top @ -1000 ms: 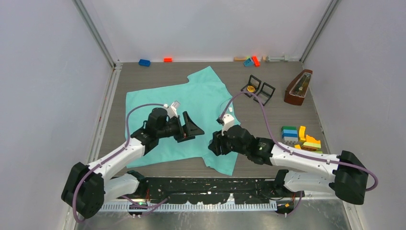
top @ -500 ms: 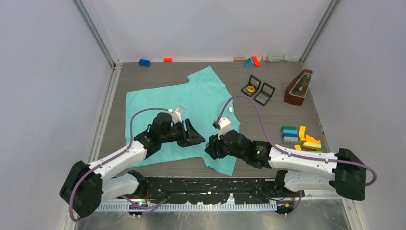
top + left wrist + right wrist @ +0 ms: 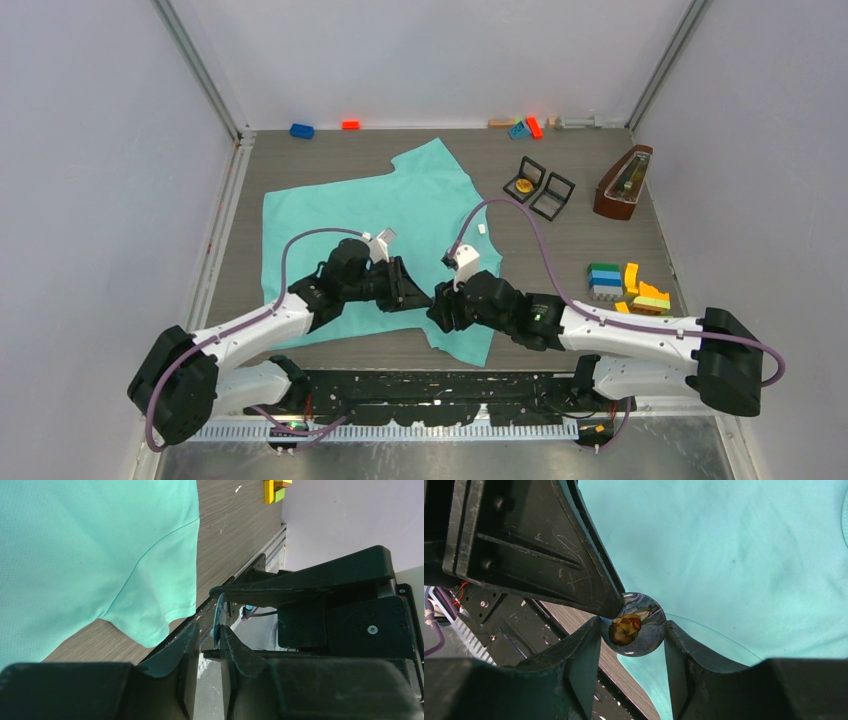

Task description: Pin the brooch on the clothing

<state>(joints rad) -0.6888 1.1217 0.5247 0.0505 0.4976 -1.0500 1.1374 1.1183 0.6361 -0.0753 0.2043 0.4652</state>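
Well, the right gripper point(image 3: 633, 642) pinches the brooch point(image 3: 634, 624) above the clothing point(image 3: 340, 205), spread on the bench point(image 3: 610, 235) mid-frame; the left gripper point(image 3: 209, 630) stands nearly pressed together about the brooch's rim, gripping or not I can't tell.

table point(image 3: 300, 150): grey wood | T-shirt point(image 3: 400, 200) spread | black cases point(image 3: 540, 187) | metronome point(image 3: 622, 182) | toy bricks point(image 3: 630, 285)

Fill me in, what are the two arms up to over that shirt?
The right gripper holds a round picture brooch by its rim, above the near hem of the turquoise T-shirt. The left gripper has its fingers either side of the brooch's faces, nearly shut; whether it grips yet is unclear. The brooch is not pinned on.
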